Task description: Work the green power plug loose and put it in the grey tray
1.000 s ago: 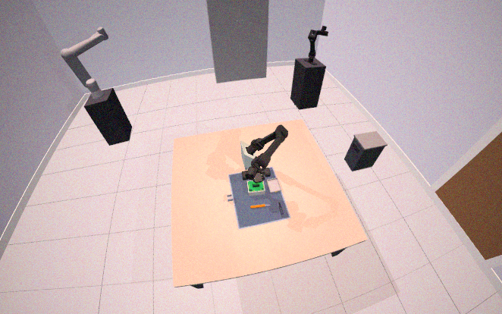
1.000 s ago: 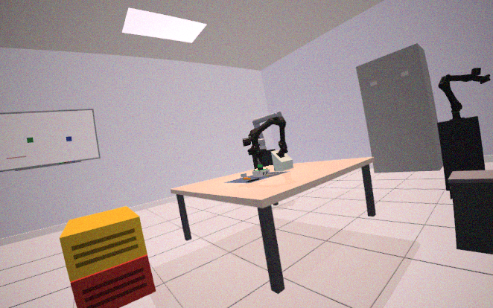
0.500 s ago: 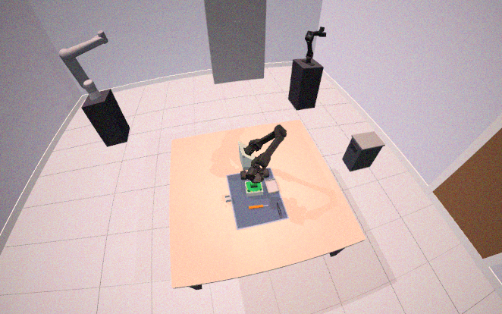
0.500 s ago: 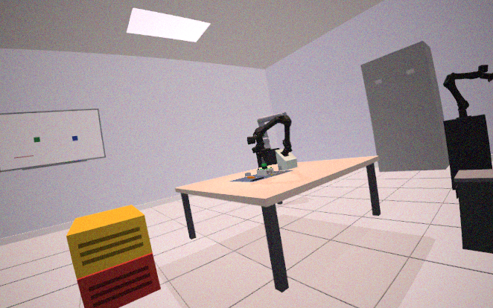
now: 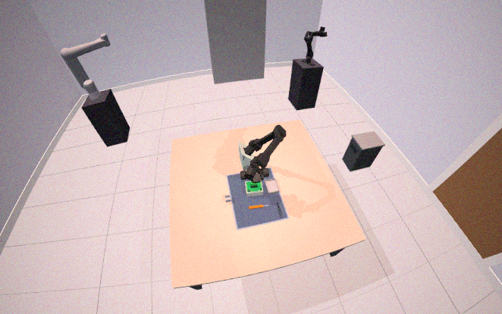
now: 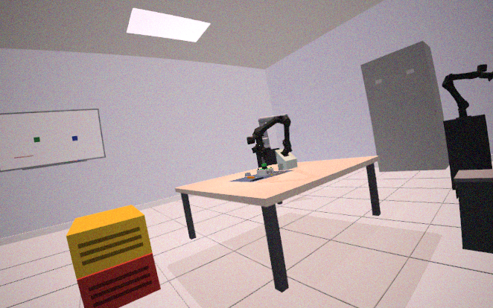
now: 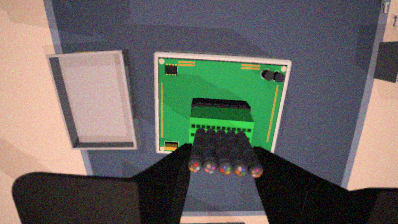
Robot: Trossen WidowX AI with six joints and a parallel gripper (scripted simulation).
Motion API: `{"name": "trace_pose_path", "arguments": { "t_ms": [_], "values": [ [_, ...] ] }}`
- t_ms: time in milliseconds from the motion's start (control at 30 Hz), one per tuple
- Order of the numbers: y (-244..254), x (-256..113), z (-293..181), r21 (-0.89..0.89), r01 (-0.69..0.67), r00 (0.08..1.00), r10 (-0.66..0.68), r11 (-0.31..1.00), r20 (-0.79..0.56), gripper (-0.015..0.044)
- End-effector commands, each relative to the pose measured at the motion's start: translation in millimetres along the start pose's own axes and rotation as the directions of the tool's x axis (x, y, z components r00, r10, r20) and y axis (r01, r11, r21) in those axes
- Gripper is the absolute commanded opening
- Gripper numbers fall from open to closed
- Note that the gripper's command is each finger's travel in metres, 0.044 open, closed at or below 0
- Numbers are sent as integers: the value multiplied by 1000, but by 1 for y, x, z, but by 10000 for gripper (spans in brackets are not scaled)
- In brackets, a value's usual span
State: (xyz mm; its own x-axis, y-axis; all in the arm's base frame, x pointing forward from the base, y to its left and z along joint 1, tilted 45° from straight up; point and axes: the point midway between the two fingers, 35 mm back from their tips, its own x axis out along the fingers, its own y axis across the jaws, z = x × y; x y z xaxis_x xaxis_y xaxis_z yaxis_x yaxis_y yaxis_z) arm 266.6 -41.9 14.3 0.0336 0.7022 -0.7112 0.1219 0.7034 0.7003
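The green circuit board (image 5: 249, 189) (image 7: 220, 80) sits in a pale holder. My gripper (image 5: 255, 180) (image 6: 264, 163) (image 7: 221, 152) points down over it and is shut on the green plug (image 6: 264, 165) (image 7: 221, 123). Several black wires come out of the plug toward the wrist camera. The black socket (image 7: 221, 104) shows as a strip along the plug's far side in the wrist view. The plug's base is hidden, so I cannot tell whether it is still seated or slightly raised. The grey tray (image 5: 272, 186) (image 7: 95, 100) is empty, left of the board in the wrist view.
A blue mat (image 5: 245, 220) (image 7: 320, 150) lies under board and tray. An orange-handled screwdriver (image 5: 255, 206) and a thin dark tool (image 5: 279, 210) lie on it. Small metal pieces (image 5: 227, 198) are beside its edge. A pale angled block (image 5: 245, 157) (image 6: 287, 161) stands behind, close to the arm.
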Motion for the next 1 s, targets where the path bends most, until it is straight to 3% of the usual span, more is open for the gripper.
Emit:
{"name": "trace_pose_path", "arguments": {
  "t_ms": [0, 367, 700, 967],
  "values": [
    [-4, -21, 0, 24, 1, 1000, -2, 1000, 28, 0],
    [-4, 5, 0, 24, 0, 1000, -1, 1000, 28, 0],
    [-4, 5, 0, 24, 0, 1000, -1, 1000, 28, 251],
    [-4, 12, 1, 24, 0, 1000, -1, 1000, 28, 251]
  ]
}}
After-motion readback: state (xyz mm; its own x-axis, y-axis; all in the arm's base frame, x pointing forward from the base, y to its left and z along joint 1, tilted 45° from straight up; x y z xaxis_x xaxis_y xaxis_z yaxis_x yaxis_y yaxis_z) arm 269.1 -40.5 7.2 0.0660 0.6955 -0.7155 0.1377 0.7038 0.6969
